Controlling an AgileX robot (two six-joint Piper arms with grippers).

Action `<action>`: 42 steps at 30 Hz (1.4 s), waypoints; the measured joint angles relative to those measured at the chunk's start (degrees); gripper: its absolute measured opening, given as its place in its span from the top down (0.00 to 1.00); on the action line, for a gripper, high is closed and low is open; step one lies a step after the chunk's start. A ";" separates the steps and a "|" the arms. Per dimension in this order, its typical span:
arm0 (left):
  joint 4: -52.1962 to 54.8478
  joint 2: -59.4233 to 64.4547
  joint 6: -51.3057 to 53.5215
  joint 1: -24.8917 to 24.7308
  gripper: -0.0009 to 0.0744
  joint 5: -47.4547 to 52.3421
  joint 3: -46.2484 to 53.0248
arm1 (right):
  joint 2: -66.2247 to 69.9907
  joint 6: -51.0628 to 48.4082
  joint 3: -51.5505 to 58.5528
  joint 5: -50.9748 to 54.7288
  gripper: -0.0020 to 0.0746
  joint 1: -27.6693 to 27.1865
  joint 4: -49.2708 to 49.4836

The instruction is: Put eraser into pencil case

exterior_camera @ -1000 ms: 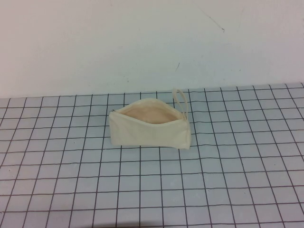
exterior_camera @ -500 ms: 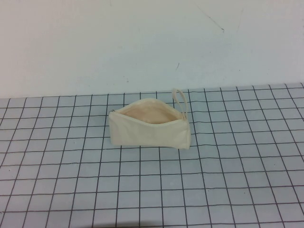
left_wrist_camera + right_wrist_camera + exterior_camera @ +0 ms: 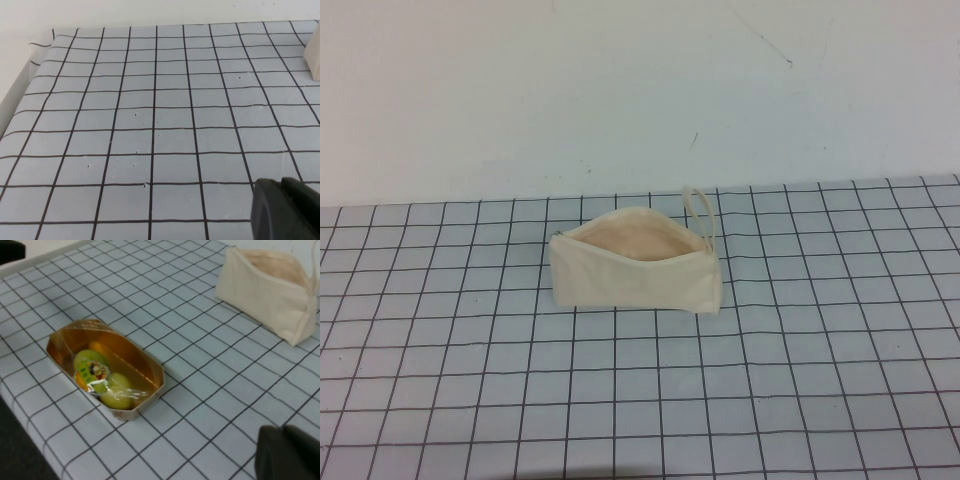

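The pencil case (image 3: 635, 275), a cream-white fabric pouch, stands unzipped in the middle of the gridded table, showing its peach lining, with its loop strap (image 3: 701, 215) at the right end. It also shows in the right wrist view (image 3: 265, 292), and one edge of it in the left wrist view (image 3: 314, 57). The eraser is not in view in any frame. My left gripper (image 3: 281, 185) is shut and empty, low over bare mat, far from the pouch. My right gripper (image 3: 284, 430) is shut and empty, over the mat short of the pouch. Neither gripper shows in the high view.
A tan tray (image 3: 145, 401) wrapped in clear film, holding green and orange fruit-like items, sits on the mat near the table edge (image 3: 30, 440) in the right wrist view. A white wall (image 3: 620, 90) runs behind the table.
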 joint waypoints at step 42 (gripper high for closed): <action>0.00 0.00 0.00 0.00 0.99 0.00 0.00 | -15.15 -7.31 16.54 -10.60 0.97 -64.63 1.71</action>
